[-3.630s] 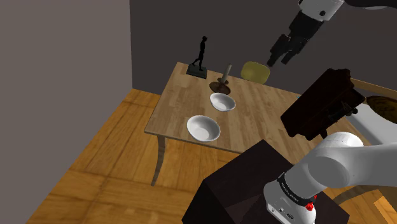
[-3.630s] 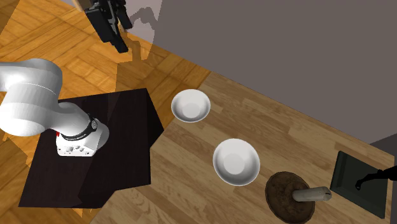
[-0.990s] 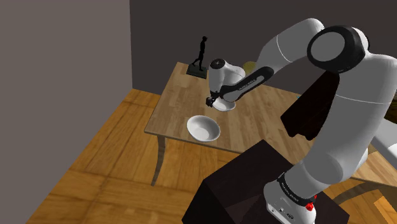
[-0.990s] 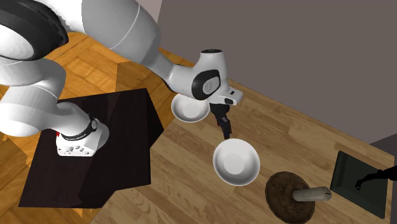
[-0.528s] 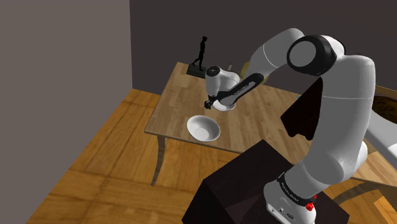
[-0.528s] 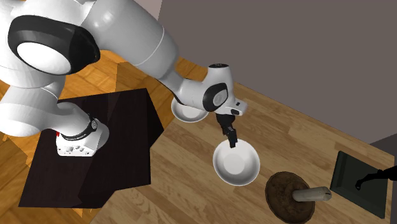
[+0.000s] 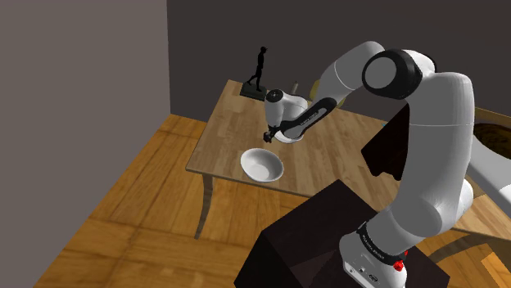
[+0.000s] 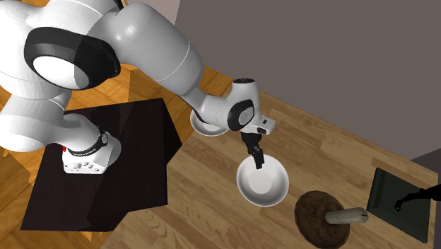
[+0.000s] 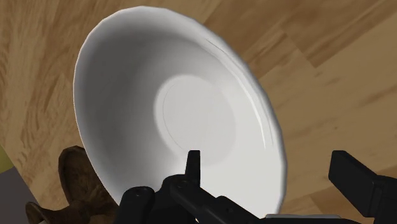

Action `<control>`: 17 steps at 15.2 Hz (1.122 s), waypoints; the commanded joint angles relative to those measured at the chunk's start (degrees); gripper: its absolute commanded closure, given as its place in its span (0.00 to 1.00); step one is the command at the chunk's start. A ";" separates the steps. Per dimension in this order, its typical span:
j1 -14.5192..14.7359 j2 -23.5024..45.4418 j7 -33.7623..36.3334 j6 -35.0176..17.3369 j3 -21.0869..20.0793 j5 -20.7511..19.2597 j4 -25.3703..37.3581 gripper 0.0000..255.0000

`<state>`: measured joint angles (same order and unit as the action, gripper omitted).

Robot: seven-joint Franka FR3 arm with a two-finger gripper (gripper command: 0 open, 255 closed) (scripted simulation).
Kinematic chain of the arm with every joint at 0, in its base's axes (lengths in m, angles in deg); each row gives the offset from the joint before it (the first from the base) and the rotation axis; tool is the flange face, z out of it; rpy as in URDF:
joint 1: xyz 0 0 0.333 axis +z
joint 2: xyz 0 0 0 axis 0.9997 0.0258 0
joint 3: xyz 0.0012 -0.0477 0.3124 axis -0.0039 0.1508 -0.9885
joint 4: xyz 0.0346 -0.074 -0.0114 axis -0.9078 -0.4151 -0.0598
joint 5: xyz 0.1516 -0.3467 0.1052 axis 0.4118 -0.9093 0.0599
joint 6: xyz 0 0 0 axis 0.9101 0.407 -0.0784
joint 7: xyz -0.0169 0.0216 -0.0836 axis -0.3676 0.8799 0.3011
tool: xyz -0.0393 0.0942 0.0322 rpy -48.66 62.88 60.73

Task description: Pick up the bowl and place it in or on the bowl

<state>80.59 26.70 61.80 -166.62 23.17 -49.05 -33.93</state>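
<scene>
- Your gripper point(image 8: 259, 161) is spread wide, gripping nothing: one finger inside the far bowl point(image 9: 191, 108), one outside its rim.
- Edge bowl point(image 7: 262, 164) sits apart on the table point(image 7: 344, 155).

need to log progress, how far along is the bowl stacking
Done: the approach. The pincer is down at the rim of the bowl. In hand: the grasp. Its fingers straddle the rim, open, not clasping it. Left: close, lift, carry it to the other bowl near the edge of the table, then release.
</scene>
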 commanded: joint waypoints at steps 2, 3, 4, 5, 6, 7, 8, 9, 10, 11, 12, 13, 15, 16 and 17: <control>0.01 0.04 0.03 -0.02 0.01 -0.02 0.02 0.00; 0.01 0.03 0.02 -0.02 0.01 -0.02 0.02 0.00; 0.01 0.03 0.02 -0.02 0.01 -0.02 0.02 1.00; 0.01 0.03 0.02 -0.02 0.01 -0.02 0.02 1.00; 0.01 0.03 0.02 -0.02 0.01 -0.02 0.02 1.00; 0.01 0.03 0.02 -0.02 0.01 -0.02 0.02 1.00; 0.01 0.03 0.02 -0.02 0.01 -0.02 0.02 1.00; 0.00 0.03 0.02 -0.02 0.01 -0.02 0.02 1.00; 0.01 0.03 0.03 -0.02 0.01 -0.03 0.01 1.00; 0.01 0.03 0.03 -0.03 0.01 -0.03 0.01 1.00; 0.01 0.02 0.04 -0.03 0.01 -0.03 -0.01 1.00; 0.01 0.04 0.03 -0.02 0.01 -0.03 0.02 1.00; -0.26 -1.33 -0.96 0.61 -0.39 0.72 -0.54 1.00; -0.39 -2.00 -1.46 0.94 -0.59 1.11 -0.78 1.00; -0.52 -2.67 -1.97 1.27 -0.78 1.51 -1.03 1.00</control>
<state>80.15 24.62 60.36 -165.78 22.64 -48.01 -34.86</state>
